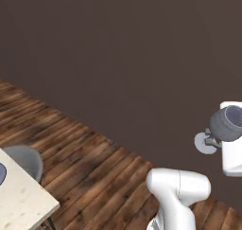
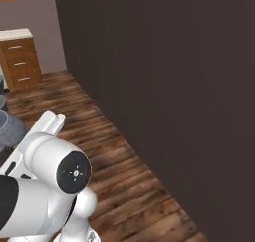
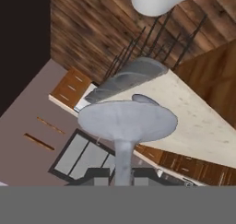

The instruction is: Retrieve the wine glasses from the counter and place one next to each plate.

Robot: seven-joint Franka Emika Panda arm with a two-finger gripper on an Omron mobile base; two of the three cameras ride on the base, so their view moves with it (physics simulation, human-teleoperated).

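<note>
Up in the air, the dark grey wine glass (image 1: 226, 125) lies tipped on its side, its round foot (image 1: 206, 143) pointing left and its bowl opening facing the camera. From the hand camera, the end effector (image 3: 120, 174) is pinched tight on the stem (image 3: 123, 161) (foot above it). Below lie the wooden floor (image 1: 94, 163), a beige island worktop (image 1: 21, 200) corner and a grey stool (image 1: 26, 160).
</note>
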